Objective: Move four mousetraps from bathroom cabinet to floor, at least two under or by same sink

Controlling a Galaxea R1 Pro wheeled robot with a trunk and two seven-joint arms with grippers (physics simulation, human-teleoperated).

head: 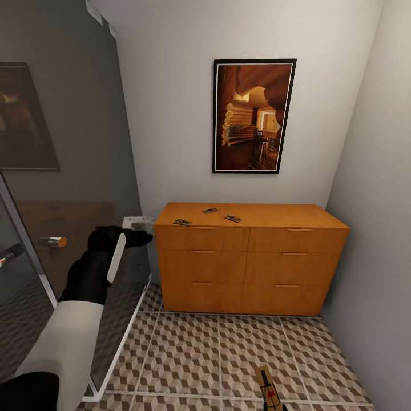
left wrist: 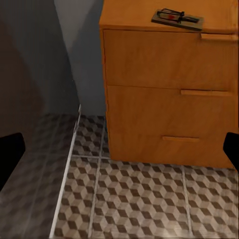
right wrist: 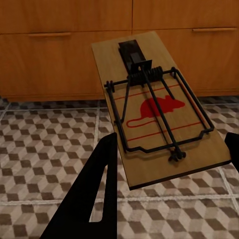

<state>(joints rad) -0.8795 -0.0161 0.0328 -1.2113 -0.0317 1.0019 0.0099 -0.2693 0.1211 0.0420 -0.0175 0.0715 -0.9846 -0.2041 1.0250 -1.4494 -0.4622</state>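
While my right fingers grip a trap, the scene sorts out like this:

Right fingers: my right gripper [right wrist: 169, 164] is clamped on one mousetrap [right wrist: 157, 107], one dark finger [right wrist: 102, 179] against the board's edge, the other finger barely showing at the opposite edge; the board juts forward between them, red mouse mark up.

Held trap's place: in the head view it hangs low [head: 268, 388] above the bathroom floor [head: 217, 348], well short of the cabinet [head: 251, 262].

Left fingers: my left gripper [left wrist: 119, 149] stands released, its two dark tips wide apart with nothing between them; the left arm is raised near the cabinet's left end.

Other traps: three mousetraps lie on the cabinet top, one at the front left corner [head: 182, 222], one further back [head: 210, 210], one to its right [head: 232, 218]; all well apart from my fingers.

Step in hand: carrying the first trap down to the tiles, I judge.

Next move: lower and release it flat; where the sink is I cannot tell.
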